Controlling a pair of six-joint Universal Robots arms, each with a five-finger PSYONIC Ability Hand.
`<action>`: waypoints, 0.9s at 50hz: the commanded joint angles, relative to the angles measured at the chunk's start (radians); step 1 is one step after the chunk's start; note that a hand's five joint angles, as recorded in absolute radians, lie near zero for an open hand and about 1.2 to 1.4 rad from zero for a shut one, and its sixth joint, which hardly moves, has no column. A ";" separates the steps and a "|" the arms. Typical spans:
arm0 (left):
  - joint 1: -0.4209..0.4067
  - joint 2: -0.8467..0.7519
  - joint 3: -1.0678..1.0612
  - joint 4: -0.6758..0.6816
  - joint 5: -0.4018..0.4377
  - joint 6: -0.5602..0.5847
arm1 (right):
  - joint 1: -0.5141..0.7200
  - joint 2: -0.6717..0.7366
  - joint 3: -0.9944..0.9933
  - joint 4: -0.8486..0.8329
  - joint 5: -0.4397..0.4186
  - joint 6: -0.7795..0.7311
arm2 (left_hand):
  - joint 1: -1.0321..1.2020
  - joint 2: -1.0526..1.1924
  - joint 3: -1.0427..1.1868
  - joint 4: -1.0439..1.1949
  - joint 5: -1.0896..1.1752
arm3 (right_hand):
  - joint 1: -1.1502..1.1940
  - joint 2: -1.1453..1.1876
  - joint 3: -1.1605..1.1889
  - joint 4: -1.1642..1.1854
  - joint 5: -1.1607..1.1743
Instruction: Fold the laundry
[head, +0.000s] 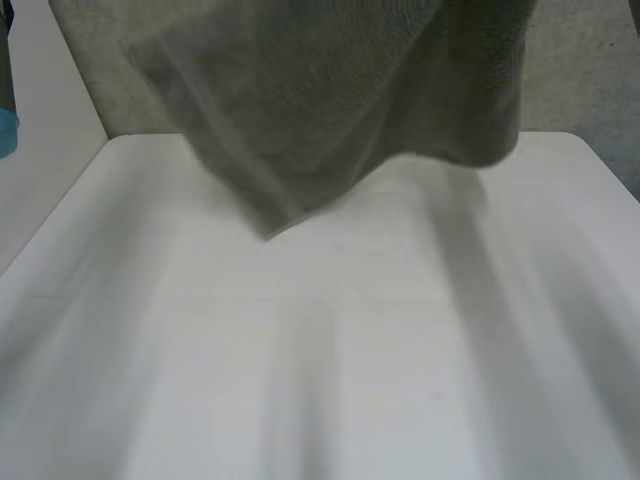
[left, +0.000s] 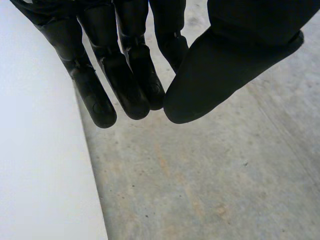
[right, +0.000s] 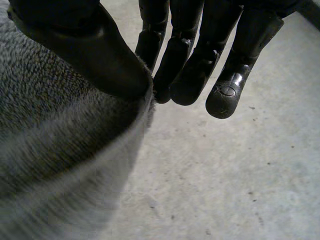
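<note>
The right hand (right: 85, 45) is pinching the grey-green knitted cloth (head: 330, 100) by an edge between thumb and fingers, dangling it over the white table's (head: 320, 350) far side, while the left hand (left: 125, 75) is hovering loose-fingered and empty beside the table edge, with the cloth's low corner hanging on its side.

Setting: a robot laboratory or test workshop.

Evidence:
1. Floor (left: 200, 175): bare grey concrete, stained and speckled. It runs beside the table's side edge and beyond its far edge.
2. Table (head: 320, 350): a plain white top with rounded far corners.
3. Machinery: a black jointed left hand (left: 125, 75) and right hand (right: 190, 75) hang above the concrete. A light-blue arm cap (head: 5, 132) sits off the table's far left corner.
4. Work item: a grey cloth (head: 330, 100) hangs over the table's far edge, its edge pinched between the right hand's thumb and fingers.
</note>
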 joint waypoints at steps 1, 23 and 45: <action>0.027 0.048 -0.378 -0.003 0.028 0.000 | 0.000 0.000 0.177 0.312 -0.101 -0.011 | 0.190 0.179 0.179 0.178 0.186 | 0.057 0.073 0.047 0.049 0.053; -0.069 -0.034 -0.830 0.014 0.231 -0.016 | 0.103 -0.127 0.506 0.367 -0.057 -0.178 | -0.843 -0.854 -0.854 -0.855 -0.847 | 0.057 0.073 0.047 0.049 0.053; -0.325 -0.106 -0.766 0.161 0.123 -0.212 | 0.334 -0.253 0.339 0.514 0.144 -0.152 | -0.981 -0.992 -0.992 -0.993 -0.985 | 0.057 0.073 0.047 0.049 0.053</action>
